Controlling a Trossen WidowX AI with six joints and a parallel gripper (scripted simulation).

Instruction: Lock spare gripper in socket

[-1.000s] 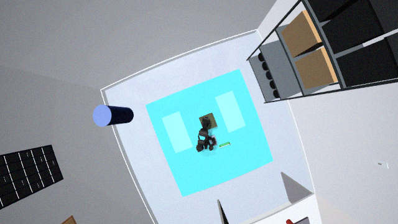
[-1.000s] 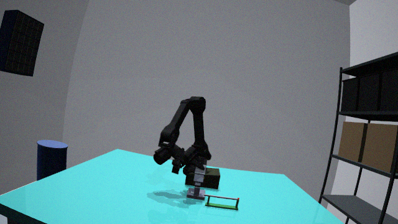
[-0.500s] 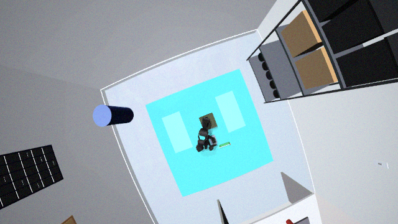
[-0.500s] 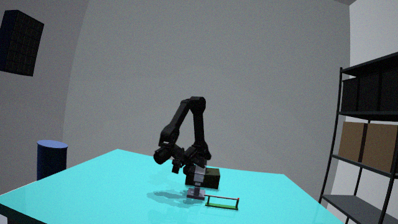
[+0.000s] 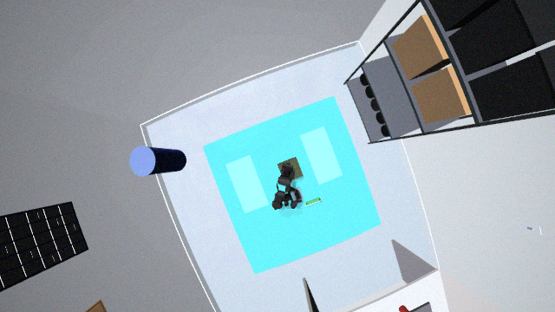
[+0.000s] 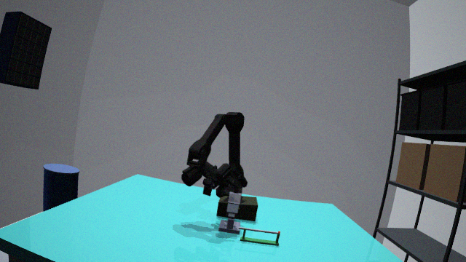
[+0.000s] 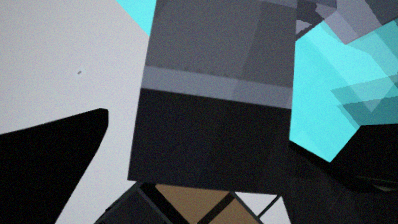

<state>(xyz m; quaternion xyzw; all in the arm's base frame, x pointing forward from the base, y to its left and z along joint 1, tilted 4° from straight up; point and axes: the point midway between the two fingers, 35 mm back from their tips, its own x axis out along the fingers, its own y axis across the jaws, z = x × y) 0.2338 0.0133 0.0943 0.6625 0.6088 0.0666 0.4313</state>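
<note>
The lock pin point(image 6: 260, 230) lies across the two posts of a green rack point(image 6: 259, 241) point(image 5: 313, 201), its red end to the right. The mount point(image 6: 229, 228) stands left of the rack. The spare gripper's grey body point(image 6: 233, 208) point(image 7: 217, 40) stands upright above the mount's socket, in line with it. How deep its spigot sits cannot be told. My gripper point(image 6: 233, 194) point(image 7: 192, 130) is open around the spare gripper's upper end, one black finger at each side in the wrist view; whether a finger touches it cannot be told.
A dark olive block point(image 6: 245, 209) point(image 5: 297, 166) is behind the mount at the arm's base. The arm point(image 6: 212, 135) point(image 5: 284, 182) arches over to the mount from there. Two pale reflections of light lie on the cyan table point(image 5: 277, 247) point(image 6: 127, 218).
</note>
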